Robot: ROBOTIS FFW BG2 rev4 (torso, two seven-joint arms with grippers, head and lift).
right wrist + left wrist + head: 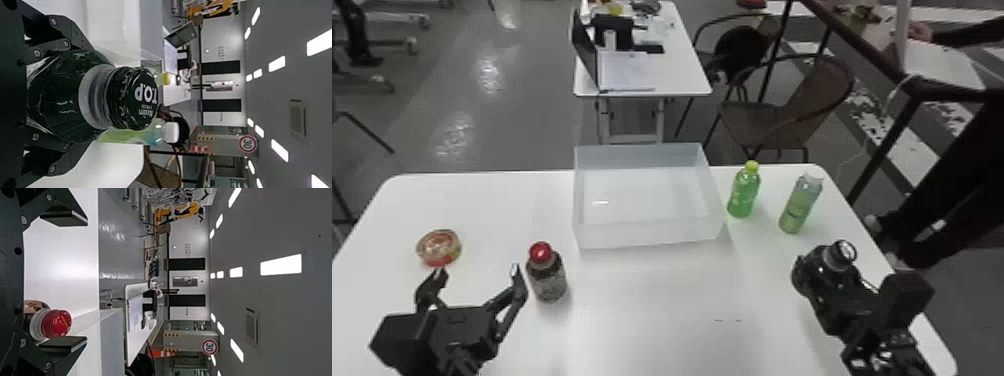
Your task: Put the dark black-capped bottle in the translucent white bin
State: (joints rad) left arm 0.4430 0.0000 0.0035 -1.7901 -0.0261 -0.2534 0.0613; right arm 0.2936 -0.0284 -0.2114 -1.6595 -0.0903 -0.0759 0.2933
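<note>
In the head view, my right gripper [824, 295] is at the table's right side, shut on the dark black-capped bottle [814, 267]. The right wrist view has the bottle's black cap [131, 98] pointing away from my right gripper [74, 96], whose fingers press both sides of its dark body. Whether its base touches the table is hidden. The translucent white bin [647, 235] stands at the table's back middle, with nothing inside. My left gripper [474, 272] is parked at the front left, open and holding nothing; in the left wrist view, my left gripper [66, 282] has widely spaced fingers.
A red-capped bottle [547, 277] stands just right of my left gripper, with a round container [438, 248] beyond that gripper. A green bottle [744, 192] stands beside the bin's right wall, and a pale green bottle [799, 205] farther right, behind my right gripper.
</note>
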